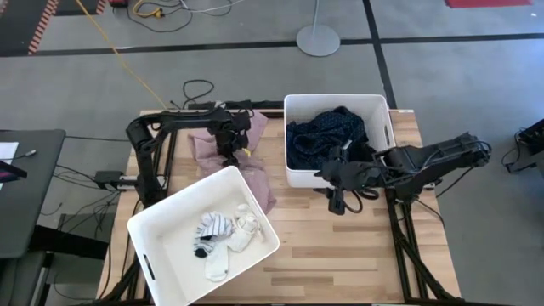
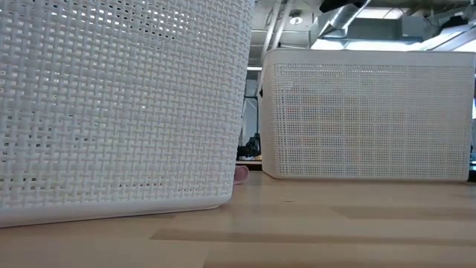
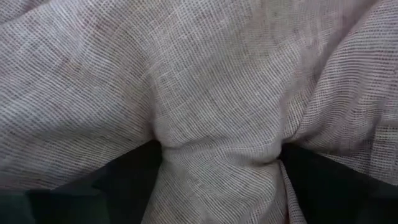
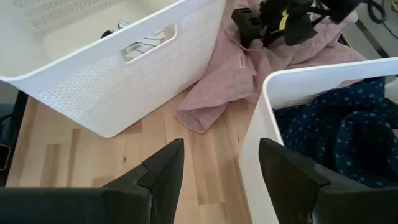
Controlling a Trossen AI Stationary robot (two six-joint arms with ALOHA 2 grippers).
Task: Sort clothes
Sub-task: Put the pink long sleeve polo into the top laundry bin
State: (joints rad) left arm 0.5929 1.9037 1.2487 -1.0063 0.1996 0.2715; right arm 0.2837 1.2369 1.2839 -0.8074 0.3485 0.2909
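The pink garment (image 1: 259,174) lies crumpled on the table between the two white bins; in the low view only its edge (image 2: 240,175) shows. My left gripper (image 1: 229,155) stands open, pointing down into the garment's far part, with cloth filling the left wrist view (image 3: 221,93). The right wrist view shows it on the garment too (image 4: 273,25). My right gripper (image 4: 221,168) hangs open, with nothing between its fingers, above the table at the near left corner of the right bin (image 1: 337,174). A dark blue patterned piece (image 1: 323,136) lies in that bin. My left gripper comes at the pink garment from above, pointing down. Its spread fingers (image 3: 124,180) are sunk into the cloth, and a bunched ridge of fabric (image 3: 217,155) stands between them. How many layers are in the ridge I cannot tell. The garment lies on the table.
The left bin (image 1: 153,246) stands askew at the near left and holds white and striped socks (image 1: 223,234). In the low view both bins (image 2: 119,104) (image 2: 368,112) block most of the table. Bare wood (image 1: 340,246) lies near the front right.
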